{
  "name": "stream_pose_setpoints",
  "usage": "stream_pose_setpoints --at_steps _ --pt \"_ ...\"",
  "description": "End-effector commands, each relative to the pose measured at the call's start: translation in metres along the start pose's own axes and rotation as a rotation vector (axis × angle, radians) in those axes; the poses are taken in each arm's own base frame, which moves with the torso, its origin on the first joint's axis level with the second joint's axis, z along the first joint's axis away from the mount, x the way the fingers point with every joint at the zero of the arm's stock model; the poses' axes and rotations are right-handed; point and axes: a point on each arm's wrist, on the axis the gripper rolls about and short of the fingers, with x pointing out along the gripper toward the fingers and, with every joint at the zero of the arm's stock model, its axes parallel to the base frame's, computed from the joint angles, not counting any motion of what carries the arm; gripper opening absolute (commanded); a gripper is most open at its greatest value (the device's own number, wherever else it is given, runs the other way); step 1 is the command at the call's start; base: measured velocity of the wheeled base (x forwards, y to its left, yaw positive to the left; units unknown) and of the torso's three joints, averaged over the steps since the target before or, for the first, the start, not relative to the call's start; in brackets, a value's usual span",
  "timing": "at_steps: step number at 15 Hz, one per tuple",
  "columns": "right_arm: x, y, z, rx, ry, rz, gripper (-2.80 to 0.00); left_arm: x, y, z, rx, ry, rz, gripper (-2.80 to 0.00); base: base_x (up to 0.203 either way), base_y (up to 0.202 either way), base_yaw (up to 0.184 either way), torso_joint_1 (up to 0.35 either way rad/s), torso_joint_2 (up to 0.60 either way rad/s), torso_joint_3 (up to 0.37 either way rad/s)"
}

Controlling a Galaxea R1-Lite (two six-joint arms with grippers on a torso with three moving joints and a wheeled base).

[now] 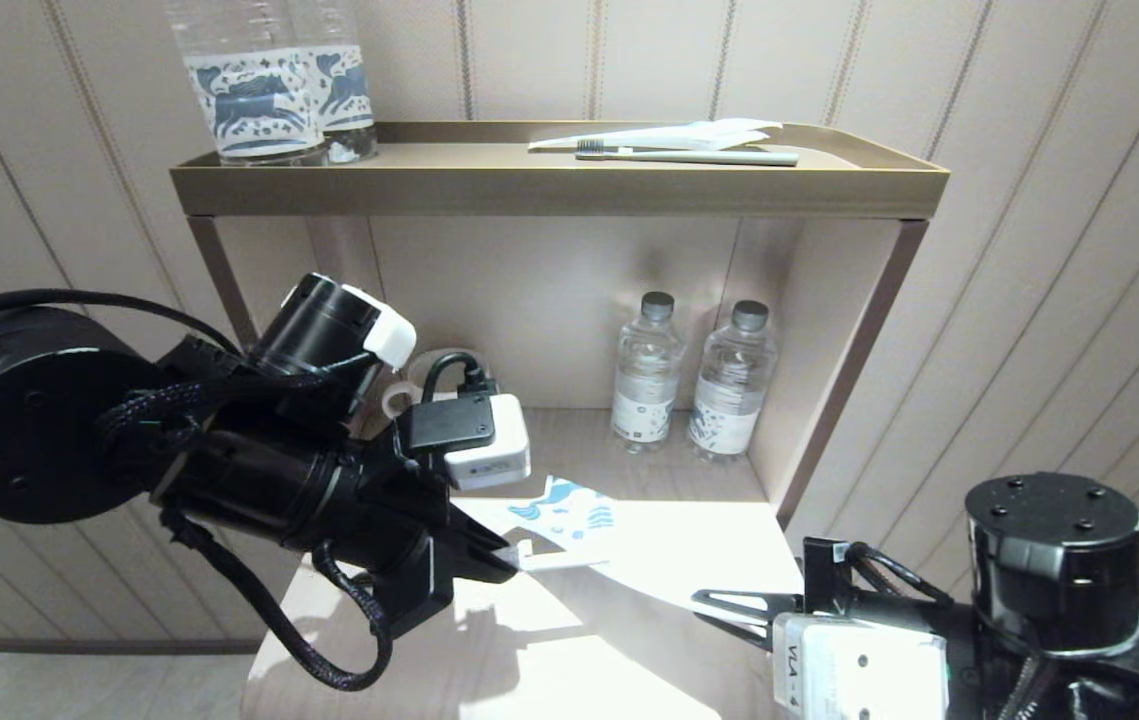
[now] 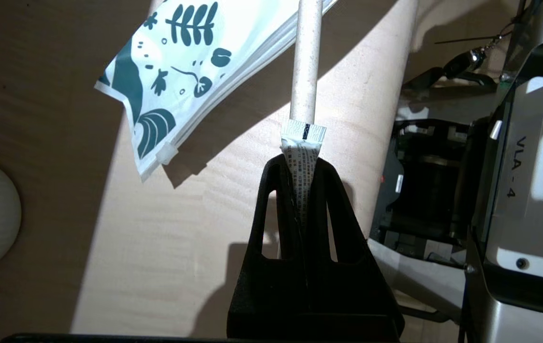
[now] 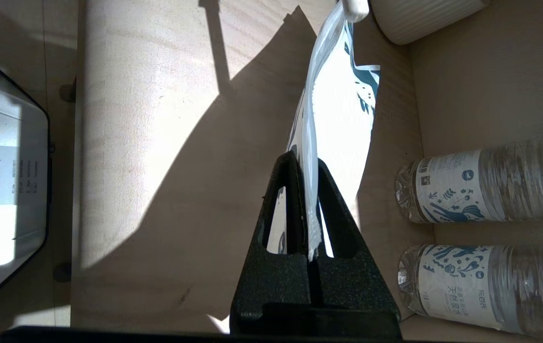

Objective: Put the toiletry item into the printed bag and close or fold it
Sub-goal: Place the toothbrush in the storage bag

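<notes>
Step in hand: insertion. Left gripper (image 2: pixel 303 166) pinched tube (image 2: pixel 302 159) with brush (image 2: pixel 305 62); right gripper (image 3: pixel 310 190) clamped bag (image 3: pixel 343 114) edge above desk (image 1: pixel 569 650). Next — align brush tip with bag mouth, slide in.

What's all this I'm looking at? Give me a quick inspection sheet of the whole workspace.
Surface: pale wooden shelf board, sunlit with shadows.
Job's things: printed bag held above the board; toothbrush and small white tube pinched together, the brush handle's far end at the bag's edge.
Clutter: two water bottles at the back of the lower shelf; white cup; on the top tray, two more bottles and a toothbrush with white wrapper.
Grippers: left gripper shut on the tube and toothbrush; right gripper shut on the bag's edge.
Cables: black cables looping off the left arm.
Surroundings: striped wall panelling.
</notes>
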Motion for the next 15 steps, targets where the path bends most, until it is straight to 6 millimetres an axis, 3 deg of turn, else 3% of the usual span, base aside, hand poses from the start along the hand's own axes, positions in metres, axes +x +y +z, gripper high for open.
stream_pose_setpoints --at_steps 1,3,7,15 --pt "0.001 0.000 0.000 -0.006 -0.002 0.001 -2.80 -0.011 -0.006 0.000 0.011 -0.015 0.011 -2.80 0.000 0.000 0.000 0.000 0.00 0.000" --pt "0.000 0.000 0.000 -0.006 -0.003 -0.003 -2.80 -0.015 -0.009 -0.002 0.008 0.003 0.021 -2.80 0.000 0.000 0.000 0.000 0.00 0.000" --pt "0.001 0.000 0.000 0.000 -0.001 0.000 -2.80 -0.004 -0.010 -0.011 -0.011 0.047 -0.001 -2.80 0.000 0.000 0.000 0.000 0.00 0.000" --pt "0.000 0.002 -0.001 0.002 0.001 0.006 -2.80 0.010 0.002 -0.014 -0.029 0.055 0.007 -2.80 0.000 0.000 0.000 0.000 0.00 0.000"
